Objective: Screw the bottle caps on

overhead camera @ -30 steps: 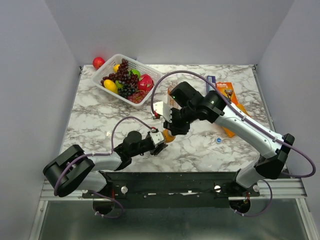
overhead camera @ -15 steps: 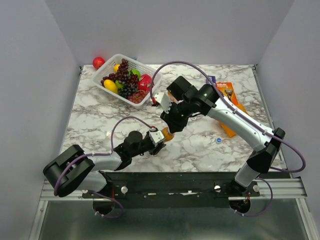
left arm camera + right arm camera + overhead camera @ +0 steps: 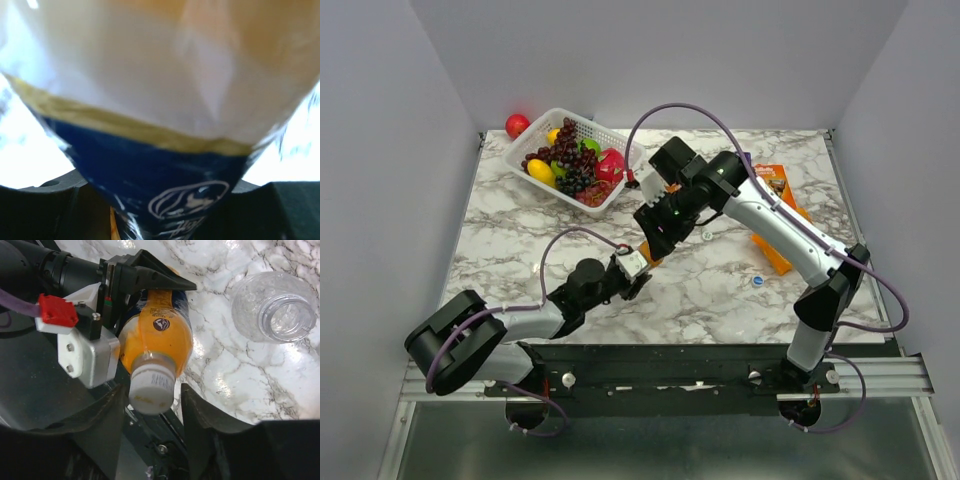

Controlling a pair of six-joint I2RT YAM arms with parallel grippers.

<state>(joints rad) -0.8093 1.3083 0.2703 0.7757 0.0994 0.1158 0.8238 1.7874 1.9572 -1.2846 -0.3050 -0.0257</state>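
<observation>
My left gripper (image 3: 636, 272) is shut on the body of an orange drink bottle (image 3: 162, 335) with a dark blue label and holds it tilted above the table. The bottle fills the left wrist view (image 3: 150, 165). A white cap (image 3: 151, 385) sits on its neck. My right gripper (image 3: 152, 397) is open around that cap, with a gap on each side. In the top view the right gripper (image 3: 656, 238) is just above the bottle (image 3: 655, 262). A clear bottle (image 3: 274, 307) stands uncapped on the marble nearby. A blue cap (image 3: 757, 281) lies on the table at the right.
A white basket (image 3: 542, 135) of fruit stands at the back left, with a red ball (image 3: 517, 125) beside it. Orange snack packets (image 3: 775, 215) lie at the back right, partly under my right arm. A second orange thing (image 3: 672, 187) shows behind the right wrist.
My right arm has swung left and back, and its gripper has moved a little up-left over the bottle's cap. My left gripper keeps its hold on the bottle, shifted slightly.
</observation>
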